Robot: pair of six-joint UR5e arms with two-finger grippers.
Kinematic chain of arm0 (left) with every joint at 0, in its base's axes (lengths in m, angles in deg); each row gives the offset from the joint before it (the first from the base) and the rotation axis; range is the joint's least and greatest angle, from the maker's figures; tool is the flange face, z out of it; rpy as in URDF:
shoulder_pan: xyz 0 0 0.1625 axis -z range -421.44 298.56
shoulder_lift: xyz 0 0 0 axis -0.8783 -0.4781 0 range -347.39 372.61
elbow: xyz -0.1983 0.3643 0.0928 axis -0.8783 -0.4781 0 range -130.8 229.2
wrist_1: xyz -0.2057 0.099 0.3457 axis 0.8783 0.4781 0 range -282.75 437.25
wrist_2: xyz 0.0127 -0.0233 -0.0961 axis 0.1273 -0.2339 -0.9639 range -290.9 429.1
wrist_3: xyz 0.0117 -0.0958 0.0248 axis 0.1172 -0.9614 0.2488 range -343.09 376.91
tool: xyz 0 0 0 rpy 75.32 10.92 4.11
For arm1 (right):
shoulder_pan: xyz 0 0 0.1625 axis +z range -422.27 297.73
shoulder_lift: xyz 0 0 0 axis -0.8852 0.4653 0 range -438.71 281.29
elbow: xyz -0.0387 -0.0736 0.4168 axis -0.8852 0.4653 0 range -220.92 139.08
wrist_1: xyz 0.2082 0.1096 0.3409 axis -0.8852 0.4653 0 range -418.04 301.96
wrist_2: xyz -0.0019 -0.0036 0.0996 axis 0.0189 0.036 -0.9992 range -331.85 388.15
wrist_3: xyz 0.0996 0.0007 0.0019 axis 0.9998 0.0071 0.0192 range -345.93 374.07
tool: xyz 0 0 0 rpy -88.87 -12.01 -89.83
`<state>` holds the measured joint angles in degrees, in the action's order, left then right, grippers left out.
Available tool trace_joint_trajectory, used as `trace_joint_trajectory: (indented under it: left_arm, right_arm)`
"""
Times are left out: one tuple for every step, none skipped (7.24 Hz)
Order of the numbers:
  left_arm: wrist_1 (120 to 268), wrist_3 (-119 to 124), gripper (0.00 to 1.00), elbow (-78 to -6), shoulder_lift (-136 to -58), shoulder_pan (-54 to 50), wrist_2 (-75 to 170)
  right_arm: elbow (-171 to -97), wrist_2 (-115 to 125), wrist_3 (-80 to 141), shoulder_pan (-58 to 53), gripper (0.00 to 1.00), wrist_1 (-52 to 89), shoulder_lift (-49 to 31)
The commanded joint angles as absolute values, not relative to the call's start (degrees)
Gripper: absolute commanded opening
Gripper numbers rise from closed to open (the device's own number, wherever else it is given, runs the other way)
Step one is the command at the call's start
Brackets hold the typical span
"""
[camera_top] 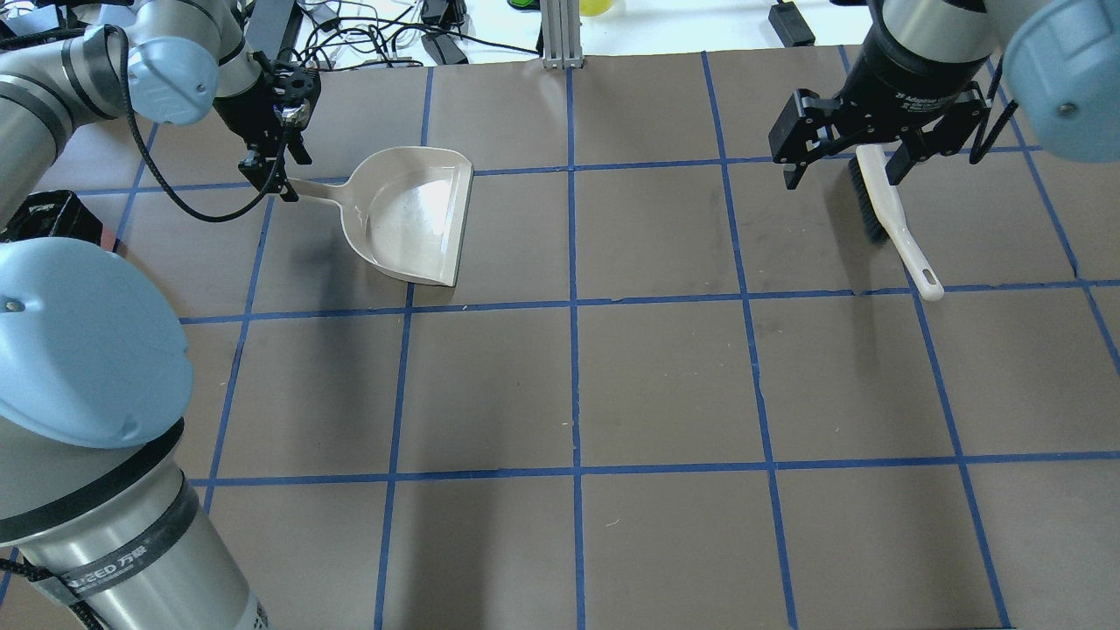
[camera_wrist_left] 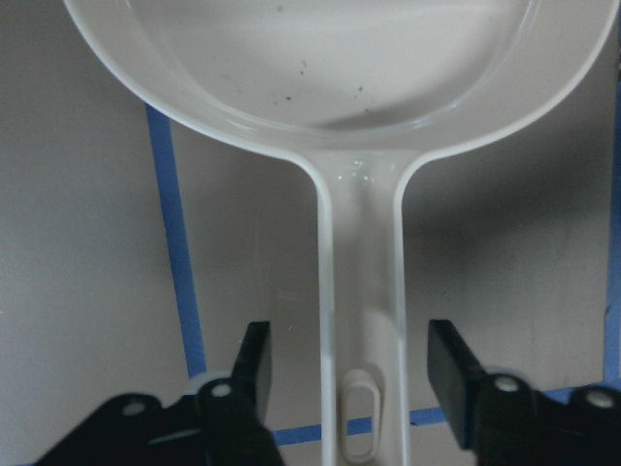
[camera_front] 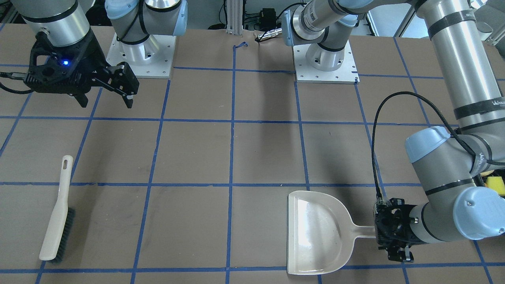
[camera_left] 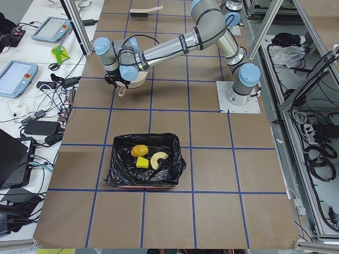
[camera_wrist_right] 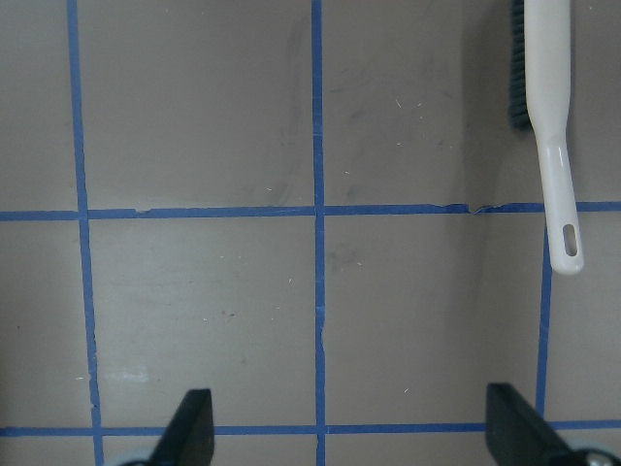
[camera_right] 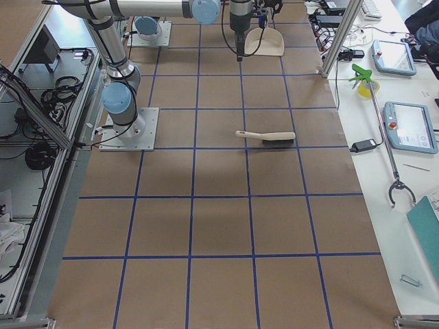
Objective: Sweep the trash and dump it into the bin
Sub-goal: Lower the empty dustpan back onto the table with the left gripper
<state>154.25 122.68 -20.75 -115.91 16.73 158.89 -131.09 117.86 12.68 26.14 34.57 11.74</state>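
Jaws of both grippers stand released, and neither clamps anything. Farthest toward the robot's left end of the table (camera_top: 665, 385), and fully visible only in the exterior left view, sits the bin (camera_left: 117, 159). It is a rectangular container lined with a crinkled, glossy black bag. All the trash lies inside it, close together: a brown-yellow oval lump (camera_left: 139, 151), a yellow wedge (camera_left: 142, 163) and a pale cream crescent (camera_left: 158, 160).

Next comes the left gripper (camera_wrist_left: 351, 354). Its two black fingers (camera_wrist_left: 254, 364) straddle the slim handle of the dustpan (camera_top: 411, 219), with a strip of bare table on each side (no contact shows in the wrist view). The dustpan is smooth beige plastic, a shallow rounded scoop with a straight front lip. It lies flat, is faintly speckled inside, and its handle ends in an oval hanging slot. The table surface is matte brown, gridded with blue tape.

Toward the right, the right gripper (camera_top: 844, 175) hangs above the table with its fingers spread wide and only table between them. Just beside it in the overhead view lies the brush (camera_top: 892, 219). It has a slender cream handle with a hanging slot and dark bristles along one edge, and it lies flat, well apart from the dustpan.
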Motion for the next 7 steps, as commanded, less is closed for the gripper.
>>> trace_joint_trajectory:
  left_arm:
    - [155.1, 122.0, 0.87, -19.5, -114.1, 16.5, 159.4]
    - [156.0, 118.5, 0.87, -19.1, -112.0, 16.6, 158.8]
    - [160.4, 113.8, 0.87, -19.0, -108.7, 17.0, 158.4]
    - [164.7, 107.3, 0.87, -19.1, -104.8, 17.3, 156.8]
    - [168.4, 99.3, 0.89, -19.1, -100.9, 17.5, 155.8]
    - [171.4, 95.3, 0.93, -19.6, -97.4, 17.8, 155.9]
    - [175.2, 87.6, 0.93, -20.2, -93.9, 19.7, 155.9]
  right_arm:
    - [-131.1, 117.9, 12.8, 26.1, 1.00, 34.3, 11.7]
    - [-131.2, 117.9, 12.8, 26.1, 1.00, 34.3, 11.7]
    - [-131.2, 117.9, 12.8, 26.1, 1.00, 34.3, 11.7]
    - [-131.2, 117.9, 12.8, 26.1, 1.00, 34.4, 11.7]
    - [-131.2, 117.9, 12.8, 26.1, 1.00, 34.3, 11.7]
    - [-131.2, 118.0, 12.9, 26.1, 1.00, 34.3, 12.3]
    - [-131.3, 117.9, 12.8, 26.1, 1.00, 34.3, 13.2]
